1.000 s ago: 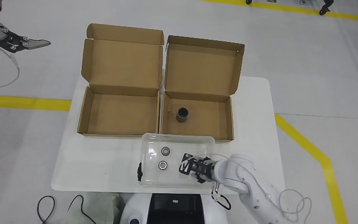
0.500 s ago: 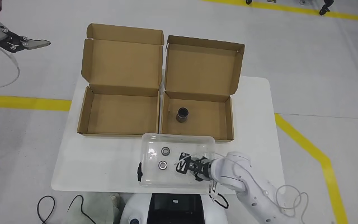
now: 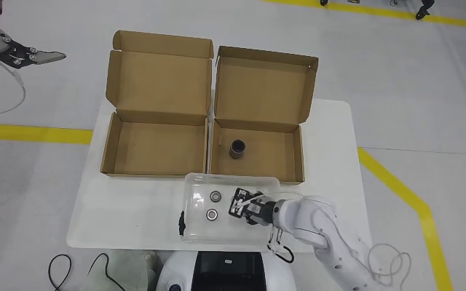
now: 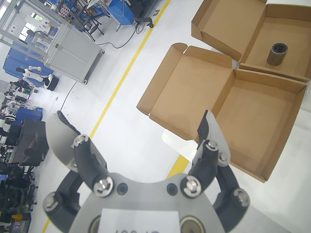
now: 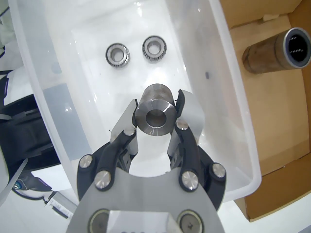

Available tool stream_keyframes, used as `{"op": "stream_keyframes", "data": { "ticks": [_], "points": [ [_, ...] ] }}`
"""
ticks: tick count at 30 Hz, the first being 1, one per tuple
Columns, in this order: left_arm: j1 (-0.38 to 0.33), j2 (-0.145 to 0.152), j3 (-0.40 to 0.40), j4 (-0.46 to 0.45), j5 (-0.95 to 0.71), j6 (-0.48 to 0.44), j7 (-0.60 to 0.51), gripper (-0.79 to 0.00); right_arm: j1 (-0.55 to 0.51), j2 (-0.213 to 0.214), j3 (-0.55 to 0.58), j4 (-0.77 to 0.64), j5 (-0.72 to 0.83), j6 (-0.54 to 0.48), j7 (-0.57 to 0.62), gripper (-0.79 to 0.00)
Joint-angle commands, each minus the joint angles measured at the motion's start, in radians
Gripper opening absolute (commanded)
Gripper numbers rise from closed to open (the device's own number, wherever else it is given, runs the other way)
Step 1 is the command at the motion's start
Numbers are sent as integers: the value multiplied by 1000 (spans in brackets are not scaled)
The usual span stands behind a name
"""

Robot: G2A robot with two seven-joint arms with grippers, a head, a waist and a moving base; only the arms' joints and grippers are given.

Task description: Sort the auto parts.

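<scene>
Right end effector point(image 5: 156, 103): fingers closed partway on a steel sleeve point(image 5: 155, 120), one pad on each side of its round wall, with the bored end facing the wrist camera. It sits inside the clear bin point(image 3: 231, 177), in the bin's right half. Can't tell if the sleeve touches the bin floor.

Right arm comes in from the desk's near right corner. The forearm runs along the near edge and the wrist is turned toward the left edge.

Two ring bearings point(image 5: 117, 55) point(image 5: 154, 49) lie flat on the bin floor just beyond the sleeve. They are side by side, apart from each other and from the fingers. The bin sits at the middle of the desk's point(image 3: 328, 145) near edge.

Right cardboard box point(image 3: 273, 160) is just behind the bin, toward the far edge, lid open. A dark sleeve point(image 5: 274, 52) stands upright in it near its left wall.

Left cardboard box point(image 3: 156, 149) touches the right box side to side. Its lid is open and its floor is bare cardboard.

Left end effector point(image 4: 132, 122): fingers spread wide, nothing between them. It is held high over the floor past the desk's left edge, well apart from the boxes and angled toward them.
</scene>
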Motion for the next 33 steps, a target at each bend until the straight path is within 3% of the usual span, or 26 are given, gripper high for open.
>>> {"op": "stream_keyframes", "data": {
  "ticks": [1, 8, 24, 33],
  "points": [
    [0, 0, 0, 0, 0, 0, 0, 0, 8, -1, 1, 8, 6, -10, -60, -785],
    [0, 0, 0, 0, 0, 0, 0, 0, 45, -11, -11, 21, 37, 6, -229, -785],
    [0, 0, 0, 0, 0, 0, 0, 0, 224, -53, -68, 72, 211, -98, -548, -785],
    [0, 0, 0, 0, 0, 0, 0, 0, 307, -66, -72, 53, 254, -141, -590, -785]
  ]
}}
